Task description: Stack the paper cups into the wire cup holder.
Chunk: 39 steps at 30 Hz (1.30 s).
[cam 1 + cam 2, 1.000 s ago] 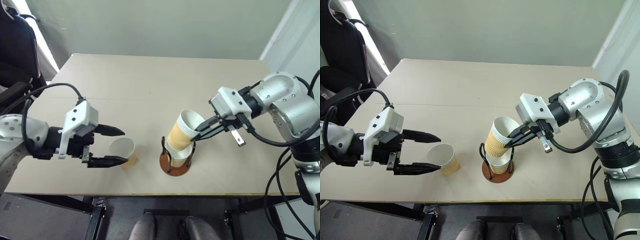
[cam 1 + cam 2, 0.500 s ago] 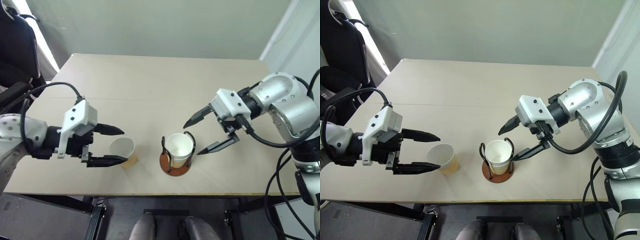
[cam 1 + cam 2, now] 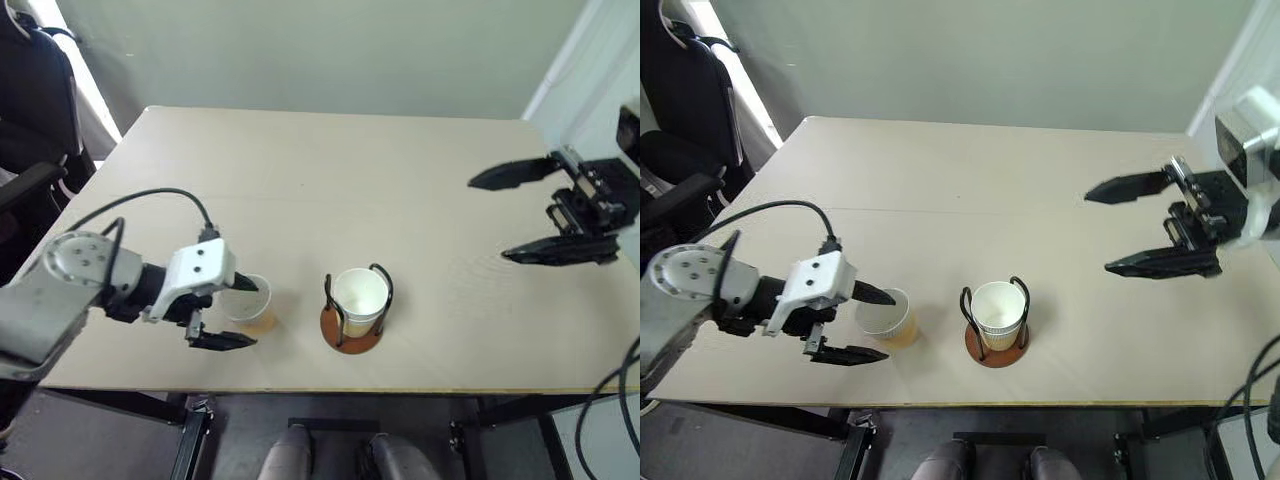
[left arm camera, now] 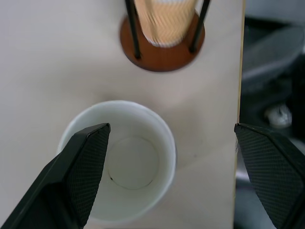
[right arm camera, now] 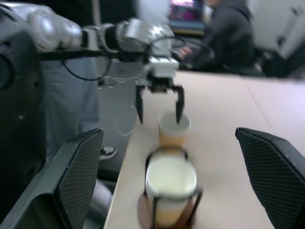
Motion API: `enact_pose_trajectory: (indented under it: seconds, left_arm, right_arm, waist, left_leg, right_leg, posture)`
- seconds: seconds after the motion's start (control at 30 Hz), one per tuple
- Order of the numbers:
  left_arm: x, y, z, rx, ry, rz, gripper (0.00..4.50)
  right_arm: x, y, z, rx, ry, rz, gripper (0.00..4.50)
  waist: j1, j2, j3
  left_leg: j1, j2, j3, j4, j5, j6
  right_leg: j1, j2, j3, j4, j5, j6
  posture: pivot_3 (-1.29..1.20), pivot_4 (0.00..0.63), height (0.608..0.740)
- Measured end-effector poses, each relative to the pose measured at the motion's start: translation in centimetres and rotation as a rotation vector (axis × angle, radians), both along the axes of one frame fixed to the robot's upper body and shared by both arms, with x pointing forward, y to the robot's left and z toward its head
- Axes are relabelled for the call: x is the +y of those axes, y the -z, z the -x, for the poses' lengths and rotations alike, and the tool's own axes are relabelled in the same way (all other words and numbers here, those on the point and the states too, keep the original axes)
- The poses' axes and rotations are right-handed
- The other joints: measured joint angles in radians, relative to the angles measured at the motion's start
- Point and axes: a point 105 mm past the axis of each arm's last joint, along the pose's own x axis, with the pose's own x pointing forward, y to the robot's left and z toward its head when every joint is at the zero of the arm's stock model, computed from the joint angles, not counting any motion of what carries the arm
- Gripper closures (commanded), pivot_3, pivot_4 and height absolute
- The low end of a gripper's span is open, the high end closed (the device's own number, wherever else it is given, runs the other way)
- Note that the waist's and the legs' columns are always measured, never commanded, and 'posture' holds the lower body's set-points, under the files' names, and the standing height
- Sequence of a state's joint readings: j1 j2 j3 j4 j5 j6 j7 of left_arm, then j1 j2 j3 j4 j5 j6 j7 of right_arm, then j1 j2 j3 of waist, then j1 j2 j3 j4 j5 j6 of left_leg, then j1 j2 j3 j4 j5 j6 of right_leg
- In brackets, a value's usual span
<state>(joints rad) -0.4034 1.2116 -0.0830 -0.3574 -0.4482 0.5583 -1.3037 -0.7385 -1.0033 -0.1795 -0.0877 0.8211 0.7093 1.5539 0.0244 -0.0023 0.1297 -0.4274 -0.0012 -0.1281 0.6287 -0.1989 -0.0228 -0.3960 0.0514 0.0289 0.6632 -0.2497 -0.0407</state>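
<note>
**Third Cup: Pickup Stage**

Step in hand, as judged: grasp of the last loose paper cup (image 3: 886,318). Left tool (image 3: 858,323) open, one finger (image 4: 78,174) over the cup's mouth, the other outside the wall on the side toward the table's front edge; no contact confirmed. Right tool (image 3: 1145,226) open wide and empty, raised near the right edge of the table (image 3: 970,180), well apart from the holder.

Location: loose cup upright near the front edge, left of centre. Wire cup holder (image 3: 994,340) just beside it, nearer the middle of the front edge. Stacked cups (image 3: 998,311) seated inside the wire loops; exact count in the stack not readable from above.

Next move, as judged: close left tool on the cup wall with light force, lift clear, carry over the holder, align rim with the seated stack, lower between the loops.

Appearance: tapered, tan-yellow outside, white inside, white rolled rim. Thin paper wall; likely to deform under a hard pinch.
</note>
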Motion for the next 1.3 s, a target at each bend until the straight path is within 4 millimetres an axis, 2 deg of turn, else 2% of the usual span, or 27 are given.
enact_pose_trajectory:
  seconds: [0.3, 0.43, 0.73, 1.03, 1.1, 1.2, 1.3]
  left_arm:
    - [-0.2, 1.4, -0.8, 0.006, 0.057, -0.058, 0.00]
    - [0.2, 1.6, -1.0, 0.006, 0.051, -0.083, 0.94]
    - [0.2, 2.2, -1.7, -0.012, 0.064, -0.115, 4.41]
    - [0.1, 2.0, -1.6, -0.003, 0.068, -0.105, 4.46]
    - [-0.4, 0.9, -1.8, -0.015, 0.090, -0.083, 4.46]
    - [-2.0, -4.5, -3.3, -0.156, 0.129, 0.034, 4.46]
    - [-4.0, -9.3, -3.8, -0.265, 0.195, 0.158, 4.46]
  right_arm:
    - [-0.1, 0.3, 0.5, -0.038, 0.080, 0.024, 0.01]
    - [-0.3, 0.4, 0.5, -0.041, 0.105, 0.019, 0.00]
    - [-0.5, 0.5, 0.5, -0.046, 0.136, 0.030, 0.00]
    - [-0.5, 0.5, 0.4, -0.055, 0.145, 0.029, 0.00]
    - [-0.6, 0.4, 0.3, -0.057, 0.149, 0.026, 0.00]
    - [-0.7, 0.1, 0.3, -0.070, 0.149, 0.028, 0.00]
    - [-0.9, -0.1, 0.2, -0.079, 0.160, 0.035, 0.00]
  waist:
    - [-0.007, 0.001, 0.000]
    - [-0.007, 0.001, 0.000]
    - [-0.006, 0.001, 0.000]
    - [-0.006, 0.001, 0.000]
    - [-0.003, 0.001, 0.000]
    - [0.007, 0.001, 0.000]
    - [0.009, 0.001, 0.000]
  left_leg:
    - [-0.001, -0.001, 0.000, 0.001, -0.001, 0.002]
    - [-0.002, -0.001, 0.000, 0.002, -0.001, 0.003]
    - [-0.002, -0.001, 0.000, 0.002, -0.001, 0.004]
    - [-0.002, -0.001, 0.000, 0.002, -0.001, 0.004]
    - [-0.002, -0.001, -0.001, 0.003, -0.001, 0.004]
    - [-0.003, -0.001, -0.001, 0.004, 0.001, 0.006]
    - [-0.004, -0.002, -0.001, 0.008, 0.000, 0.007]
  right_leg:
    - [0.000, 0.000, 0.001, -0.001, 0.000, 0.005]
    - [0.000, 0.000, 0.001, -0.001, -0.001, 0.005]
    - [0.001, 0.000, 0.001, -0.001, -0.001, 0.006]
    - [0.001, 0.000, 0.001, -0.001, 0.000, 0.006]
    - [0.001, 0.000, 0.001, -0.001, 0.000, 0.007]
    - [0.001, 0.000, 0.001, -0.001, 0.001, 0.008]
    - [0.002, 0.000, 0.001, -0.001, 0.002, 0.010]
  posture:
    - [0.00, 0.150, 0.740]
    - [0.00, 0.150, 0.740]
    - [0.00, 0.150, 0.740]
    - [0.00, 0.150, 0.740]
    - [0.00, 0.150, 0.740]
    - [0.00, 0.150, 0.740]
    - [0.00, 0.150, 0.740]
